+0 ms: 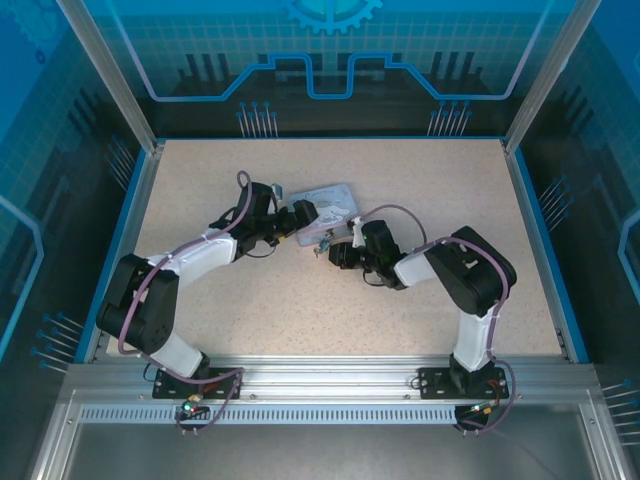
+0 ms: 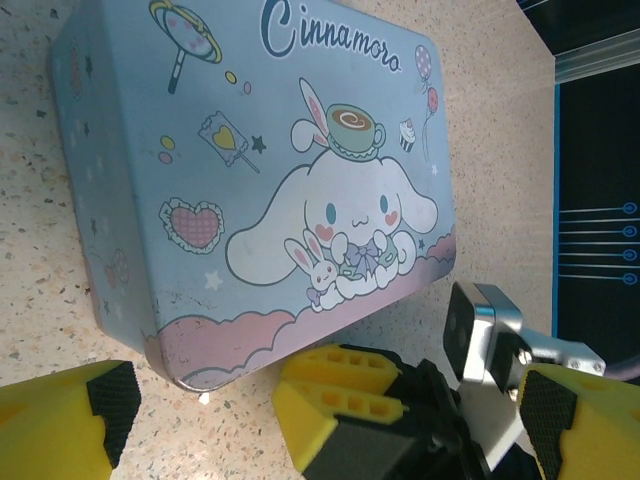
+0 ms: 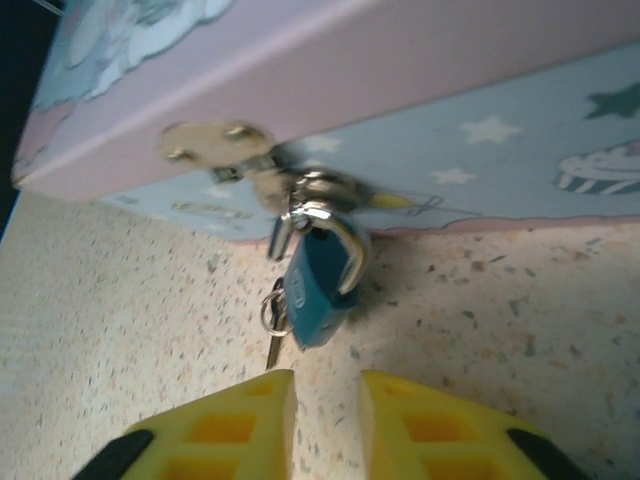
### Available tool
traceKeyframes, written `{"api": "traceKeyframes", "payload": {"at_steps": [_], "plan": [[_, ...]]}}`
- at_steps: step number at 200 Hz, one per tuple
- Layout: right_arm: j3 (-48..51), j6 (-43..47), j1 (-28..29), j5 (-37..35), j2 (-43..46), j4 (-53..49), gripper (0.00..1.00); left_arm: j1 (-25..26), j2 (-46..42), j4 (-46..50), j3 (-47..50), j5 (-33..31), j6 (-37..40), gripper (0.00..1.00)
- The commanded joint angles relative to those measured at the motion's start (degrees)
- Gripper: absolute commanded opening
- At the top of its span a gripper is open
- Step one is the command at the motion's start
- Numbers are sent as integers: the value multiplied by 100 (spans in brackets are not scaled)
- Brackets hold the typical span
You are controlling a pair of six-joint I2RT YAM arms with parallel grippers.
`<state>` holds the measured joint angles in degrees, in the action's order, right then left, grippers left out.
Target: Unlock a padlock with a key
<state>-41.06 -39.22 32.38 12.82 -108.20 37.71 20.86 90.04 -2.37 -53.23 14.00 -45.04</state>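
Currently my right gripper [image 3: 327, 390] sits just short of the padlock [image 3: 318, 285] hanging from the tin [image 3: 400, 60] hasp [image 3: 215, 145], fingers narrow, gripping nothing. The key [image 3: 272, 345] dangles beside the lock. My left gripper [image 2: 330, 400] gapes wide by the tin.

Black-and-white arms [image 1: 195, 255], purple cables [image 1: 400, 210], yellow tool fingers [image 3: 220, 432].

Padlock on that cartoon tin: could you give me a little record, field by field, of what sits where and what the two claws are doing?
tin: pale blue, cartoon-printed, lying flat on the speckled table
padlock: blue body, silver shackle, hanging from the tin's clasp
key: dangling on a small ring beside the padlock, not gripped
right gripper: just in front of the padlock, narrow gap between its fingers, holding nothing
left gripper: wide open, facing the tin, empty
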Motion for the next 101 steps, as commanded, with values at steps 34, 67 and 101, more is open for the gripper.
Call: {"api": "traceKeyframes", "payload": {"at_steps": [34,67,101], "plan": [[41,-248,55,65,-146,137,42,-82,106,134,-241,62,103,99],[-151,-384,108,85,-421,245,41,-82,85,122,-231,43,83,99],[-364,-376,214,-2,-522,17,41,-91,127,145,-288,47,83,99]]}}
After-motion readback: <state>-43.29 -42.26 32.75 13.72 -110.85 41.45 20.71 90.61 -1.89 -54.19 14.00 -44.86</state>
